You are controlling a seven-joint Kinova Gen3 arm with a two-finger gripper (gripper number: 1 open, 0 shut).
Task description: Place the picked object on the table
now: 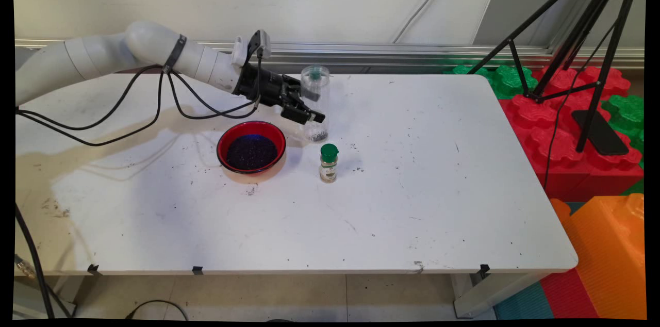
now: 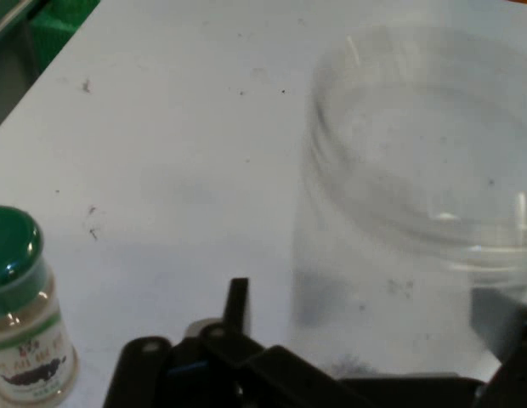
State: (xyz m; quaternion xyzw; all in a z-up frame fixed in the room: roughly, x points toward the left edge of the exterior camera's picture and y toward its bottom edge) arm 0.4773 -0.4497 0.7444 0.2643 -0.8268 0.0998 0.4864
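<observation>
Nearest the camera, the white worktop (image 1: 412, 224) is bare apart from dark specks and scuffs. Further in stands a small spice jar (image 1: 328, 163) with a green cap, upright, and to its left, a little apart, a red bowl (image 1: 251, 147) filled with dark grains. A few stray grains lie on the worktop around the bowl.

Just behind the jar and bowl stands a tall clear plastic container (image 1: 315, 104), upright, with a thin layer of dark grains at its bottom and something green showing near its top. The claw (image 1: 308, 113) is at this container, its fingers spread to either side of the clear wall; in the hand view the container (image 2: 416, 212) fills the space between the fingers, with the spice jar (image 2: 24, 306) off to the left. The pads are not pressing on the wall, only flanking it.

As things lie, nearly all the grains are in the bowl and only a residue remains in the container, which rests on the worktop. Beyond it is the wall.
</observation>
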